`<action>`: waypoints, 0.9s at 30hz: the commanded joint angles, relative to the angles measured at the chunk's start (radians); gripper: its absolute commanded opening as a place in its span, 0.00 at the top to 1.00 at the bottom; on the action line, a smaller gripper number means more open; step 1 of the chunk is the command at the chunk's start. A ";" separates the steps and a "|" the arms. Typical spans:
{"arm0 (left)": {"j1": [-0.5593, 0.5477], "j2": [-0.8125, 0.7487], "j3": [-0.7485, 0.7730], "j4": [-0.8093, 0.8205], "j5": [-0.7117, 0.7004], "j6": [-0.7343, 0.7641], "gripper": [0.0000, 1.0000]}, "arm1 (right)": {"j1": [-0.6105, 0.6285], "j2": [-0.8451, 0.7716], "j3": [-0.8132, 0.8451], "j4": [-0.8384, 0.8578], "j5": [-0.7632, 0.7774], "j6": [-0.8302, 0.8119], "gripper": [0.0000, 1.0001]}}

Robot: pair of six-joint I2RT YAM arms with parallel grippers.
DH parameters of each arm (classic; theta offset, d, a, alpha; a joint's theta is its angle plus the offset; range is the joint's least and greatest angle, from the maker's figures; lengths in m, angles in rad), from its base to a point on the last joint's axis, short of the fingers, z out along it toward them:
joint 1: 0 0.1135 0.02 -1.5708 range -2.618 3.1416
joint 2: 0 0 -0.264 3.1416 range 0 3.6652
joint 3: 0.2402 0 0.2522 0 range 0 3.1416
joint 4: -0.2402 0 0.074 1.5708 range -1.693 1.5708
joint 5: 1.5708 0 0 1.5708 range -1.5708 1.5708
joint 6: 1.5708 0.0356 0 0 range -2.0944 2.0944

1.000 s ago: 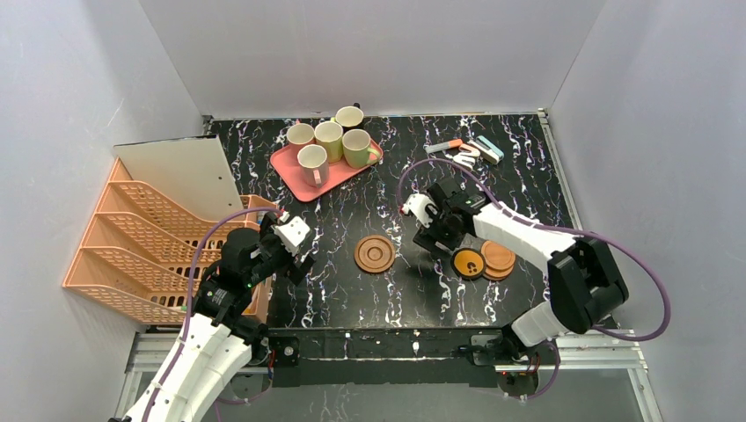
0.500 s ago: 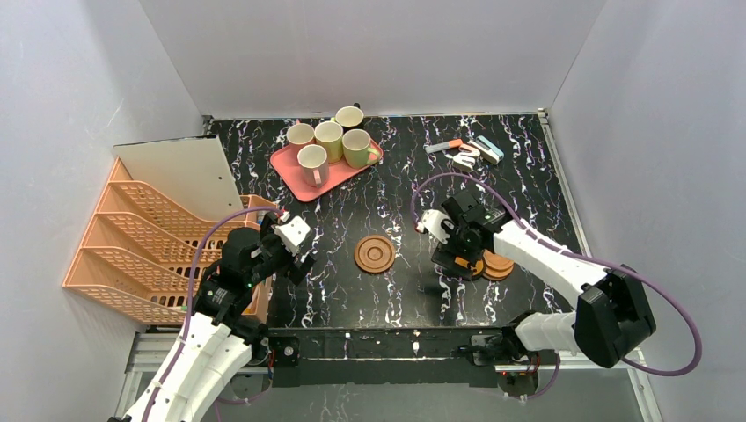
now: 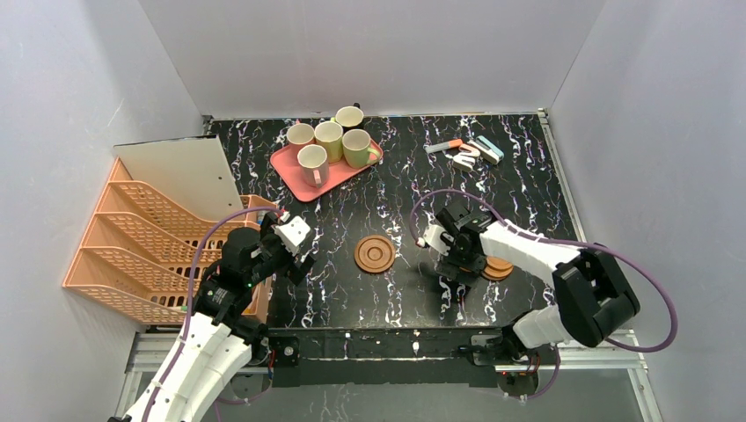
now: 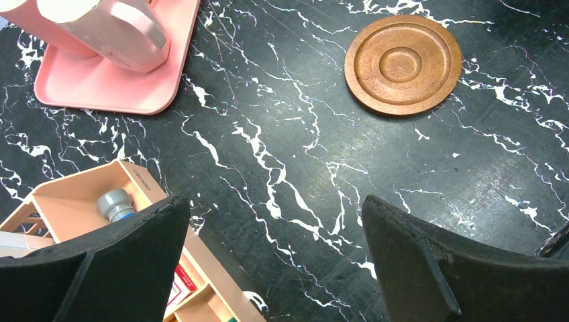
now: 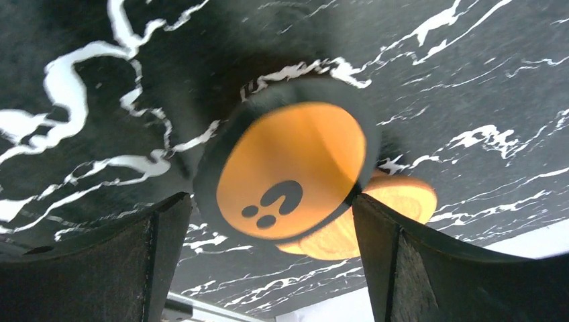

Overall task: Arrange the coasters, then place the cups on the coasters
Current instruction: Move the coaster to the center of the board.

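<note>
A brown ringed coaster (image 3: 375, 254) lies flat mid-table, also visible in the left wrist view (image 4: 403, 64). My right gripper (image 3: 457, 261) hovers open over a small pile of coasters (image 3: 499, 267). In the right wrist view an orange coaster with a black rim and black mark (image 5: 292, 171) leans on a plain orange coaster (image 5: 404, 199), just ahead of the open gripper (image 5: 268, 258). Several cups (image 3: 329, 138) stand on the pink tray (image 3: 290, 167) at the back. The left gripper (image 3: 296, 252) is open and holds nothing (image 4: 275, 261), near the pink cup (image 4: 100, 30).
An orange file organizer (image 3: 149, 255) fills the left side, its corner under the left gripper (image 4: 80, 204). A white board (image 3: 180, 176) leans behind it. Small stationery items (image 3: 466, 151) lie at the back right. The table's near edge (image 5: 376, 302) runs close to the coaster pile.
The right gripper has opened fully and moved toward the near right, over the coaster pile, hiding the black-rimmed coaster from above. The left arm has stayed still.
</note>
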 commanded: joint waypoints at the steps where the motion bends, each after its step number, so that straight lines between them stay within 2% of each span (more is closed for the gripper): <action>1: 0.007 0.005 -0.004 -0.010 0.017 0.006 0.02 | -0.013 0.062 0.013 0.129 0.052 -0.018 0.01; 10: 0.007 0.004 -0.003 -0.012 0.019 0.006 0.02 | -0.026 0.227 0.112 0.262 0.100 -0.018 0.01; 20: 0.007 0.004 -0.003 -0.013 0.023 0.007 0.02 | -0.031 0.312 0.163 0.460 0.275 -0.025 0.01; 27: 0.007 0.006 -0.003 -0.013 0.025 0.009 0.02 | -0.089 0.401 0.246 0.548 0.403 0.001 0.01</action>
